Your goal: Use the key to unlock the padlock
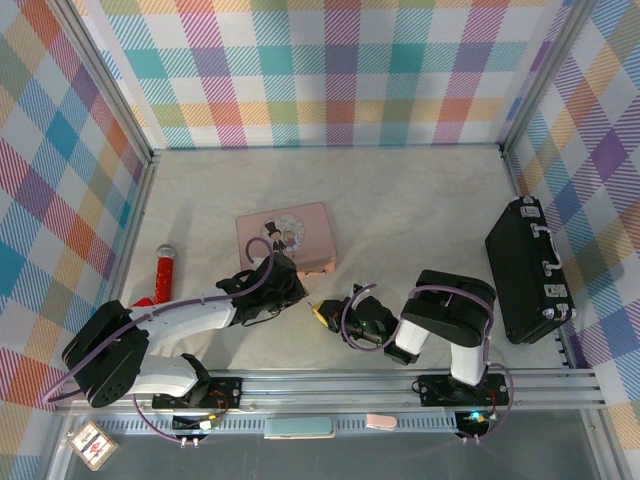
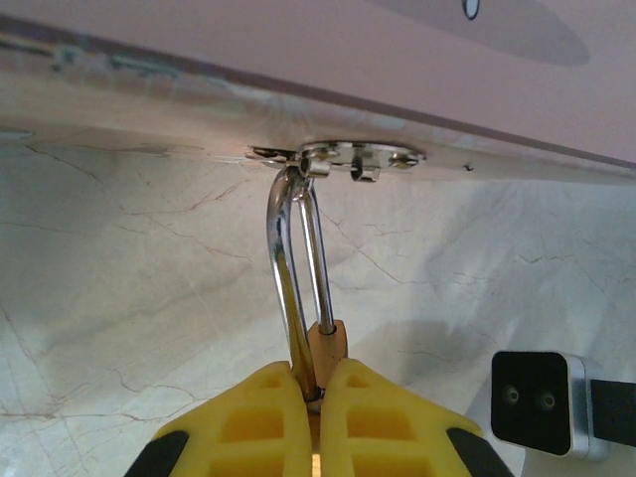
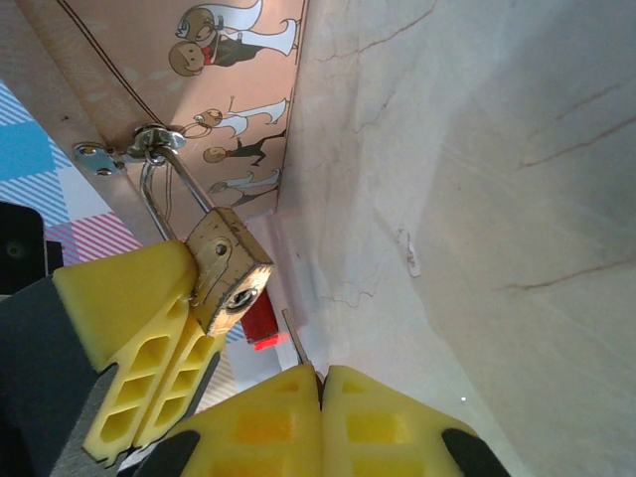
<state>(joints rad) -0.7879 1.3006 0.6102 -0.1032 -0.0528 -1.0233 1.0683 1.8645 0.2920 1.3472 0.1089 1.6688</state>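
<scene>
The left gripper (image 2: 318, 386) is clamped on the padlock (image 2: 326, 343), its yellow fingers pressed to either side of the brass body. The shackle (image 2: 294, 260) runs straight out ahead of the fingertips to the hasp (image 2: 348, 157) on the front wall of the tin (image 2: 497, 70). The shackle is closed and threaded through the hasp, so the lock hangs tethered there. The grip seems meant to lift the body clear of the table and stop it swinging, giving the other arm a fixed target.

In the right wrist view, the right gripper (image 3: 320, 383) is closed on the key (image 3: 296, 341). Only the thin blade pokes out beyond the fingertips, pointing up and slightly left. The padlock (image 3: 231, 266) sits just ahead of that tip and a little to its left, pinched by the left gripper's fingers (image 3: 129, 308). Its bottom face is turned towards the key so that the keyhole (image 3: 243, 296) is exposed. Blade and keyhole are near but apart, and not yet in line.

Nothing has been inserted, so I judge the task to be at the alignment step. The next move probably calls for a small shift left and a matching tilt before pushing in. A blade this thin could easily slip in the pads.
</scene>
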